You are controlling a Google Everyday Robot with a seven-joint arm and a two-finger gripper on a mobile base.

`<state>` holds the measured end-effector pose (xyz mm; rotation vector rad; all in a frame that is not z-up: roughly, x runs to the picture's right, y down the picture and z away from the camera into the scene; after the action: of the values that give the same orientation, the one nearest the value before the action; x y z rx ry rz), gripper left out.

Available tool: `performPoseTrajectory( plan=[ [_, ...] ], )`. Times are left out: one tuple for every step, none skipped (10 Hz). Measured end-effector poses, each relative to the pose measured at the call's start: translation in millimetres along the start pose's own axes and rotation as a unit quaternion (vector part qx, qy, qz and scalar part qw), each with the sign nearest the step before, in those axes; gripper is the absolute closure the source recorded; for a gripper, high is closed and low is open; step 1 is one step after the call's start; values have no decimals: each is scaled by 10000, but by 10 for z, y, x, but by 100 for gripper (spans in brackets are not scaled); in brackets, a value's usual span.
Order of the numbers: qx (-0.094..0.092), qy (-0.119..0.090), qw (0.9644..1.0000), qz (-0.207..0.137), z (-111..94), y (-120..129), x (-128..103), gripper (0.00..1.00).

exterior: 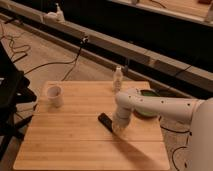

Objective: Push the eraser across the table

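Observation:
The eraser [104, 120] is a small dark flat block lying near the middle of the wooden table [60, 145]. My white arm reaches in from the right. The gripper [119, 126] points down at the table and sits right against the eraser's right end.
A white cup [54, 96] stands at the table's left back. A small clear bottle [118, 78] stands at the back edge. A green bowl [145, 106] sits at the right behind my arm. A dark chair [10, 95] stands left of the table. Cables lie on the floor.

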<state>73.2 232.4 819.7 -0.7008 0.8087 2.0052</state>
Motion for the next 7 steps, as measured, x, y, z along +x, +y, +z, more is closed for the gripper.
performPoseTrajectory(
  plan=[
    [-131, -65, 9999, -7, -64, 109, -43, 100],
    [-263, -96, 9996, -21, -122, 203, -71, 100],
    [-384, -73, 9992, -53, -161, 296, -58, 100],
    [-485, -37, 9988, -106, -176, 384, -29, 100],
    [-555, 38, 9982, -205, -155, 461, 32, 100],
    [-586, 56, 9979, -255, -147, 484, 54, 100],
    [-624, 23, 9977, -280, -176, 488, 45, 100]
  ],
)
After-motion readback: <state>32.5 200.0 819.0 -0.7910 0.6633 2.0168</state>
